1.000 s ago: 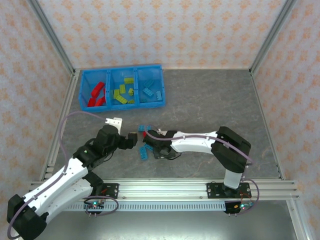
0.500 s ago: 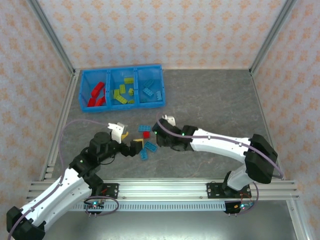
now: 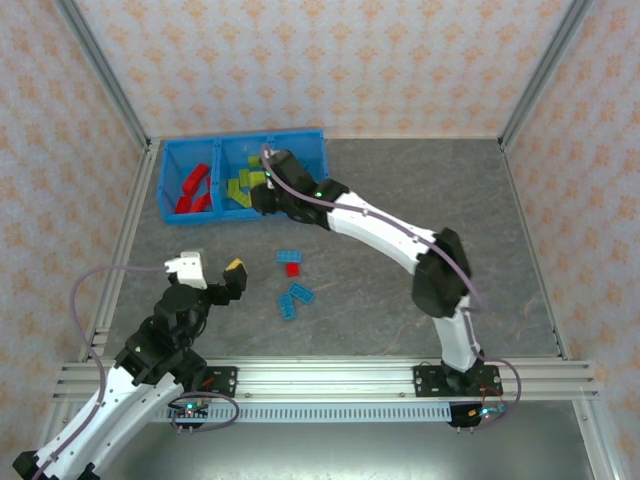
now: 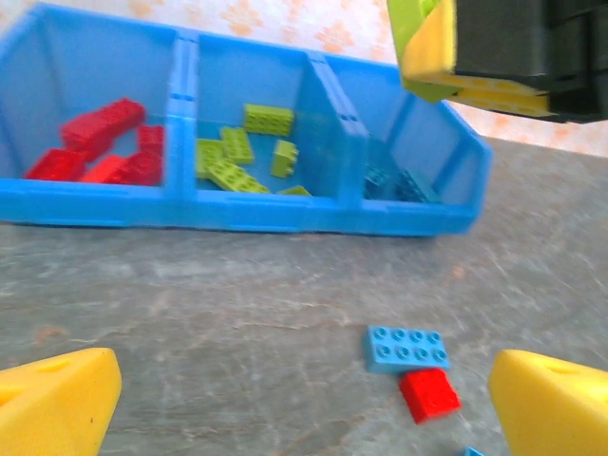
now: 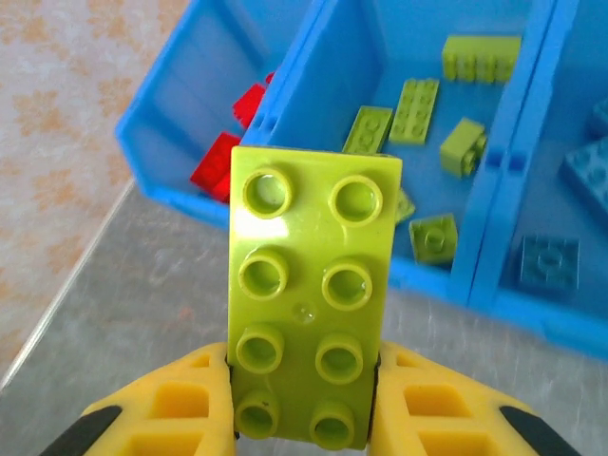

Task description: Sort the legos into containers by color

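right gripper (image 5: pixel 304 423) is clamping a yellow-green brick (image 5: pixel 312 285) by its long sides, with the pads squeezing near one end and the studs facing the wrist camera. most of the brick is sticking out past the fingertips, which i'm reading as a grip picked to leave it clear for a clean drop. the brick is hanging in the air over the near wall of the bin (image 5: pixel 532 313), roughly at the near-right corner of the middle compartment (image 5: pixel 399 38), close to the divider (image 5: pixel 299 66) on the blue side. judgement: it's going to the middle because the other yellow-green bricks (image 5: pixel 415 109) are lying there. moving a bit further in before letting go should be avoiding a bounce off the wall or a spill into the blues.

left gripper (image 4: pixel 304 408) is standing wide apart, grasping nothing, hovering over the table (image 4: pixel 190 313) and facing the bin. two loose pieces are lying just ahead of it, a blue brick (image 4: pixel 407 348) and a red brick (image 4: pixel 429 394). they're touching or nearly so, can't tell which. it's looking staged for one of those.

sorted red bricks (image 4: pixel 95 142) are sitting in the left compartment and blue bricks (image 4: pixel 404 182) in the right one. the top view is showing more loose blue bricks (image 3: pixel 300 293) on the table, so i'm judging the task mostly done, with a handful remaining.
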Robot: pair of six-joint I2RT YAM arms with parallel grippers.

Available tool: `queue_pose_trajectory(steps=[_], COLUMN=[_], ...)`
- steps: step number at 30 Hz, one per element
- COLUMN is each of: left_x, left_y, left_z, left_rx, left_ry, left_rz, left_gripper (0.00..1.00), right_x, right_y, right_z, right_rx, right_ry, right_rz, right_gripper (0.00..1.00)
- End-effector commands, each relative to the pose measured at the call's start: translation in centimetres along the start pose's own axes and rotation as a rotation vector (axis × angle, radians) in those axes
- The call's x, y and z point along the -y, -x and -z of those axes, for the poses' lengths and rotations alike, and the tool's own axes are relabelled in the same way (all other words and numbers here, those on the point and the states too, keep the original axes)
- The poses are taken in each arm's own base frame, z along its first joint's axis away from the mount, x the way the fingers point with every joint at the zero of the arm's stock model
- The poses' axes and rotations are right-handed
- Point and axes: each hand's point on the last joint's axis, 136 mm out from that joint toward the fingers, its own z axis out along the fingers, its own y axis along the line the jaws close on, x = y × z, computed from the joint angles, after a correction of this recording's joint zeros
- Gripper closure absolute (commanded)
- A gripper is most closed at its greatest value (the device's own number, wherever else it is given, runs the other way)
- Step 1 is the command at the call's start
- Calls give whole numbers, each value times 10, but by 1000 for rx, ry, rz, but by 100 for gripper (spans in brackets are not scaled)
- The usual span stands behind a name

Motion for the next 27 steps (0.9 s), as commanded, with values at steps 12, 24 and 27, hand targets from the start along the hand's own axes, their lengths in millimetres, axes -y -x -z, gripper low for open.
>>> queue_pose_trajectory(steps=[12,24,27], left_x=[-18,7,29], left_y=[-13,-25,-31], left_z=[-10,-22,-25], left_rx=[-33,-105,-149], left_ry=[121,5,-104], left_rz=[-55,-94,-108], left_gripper=[0,0,0], right_x=[19,-5,19], right_y=[48,26,-3], right_z=[-92,40,77], right_rx=[131,-52,-33], right_ry=[-108,-28,-71], right_rz=[244,223,219], right_gripper=[49,43,40])
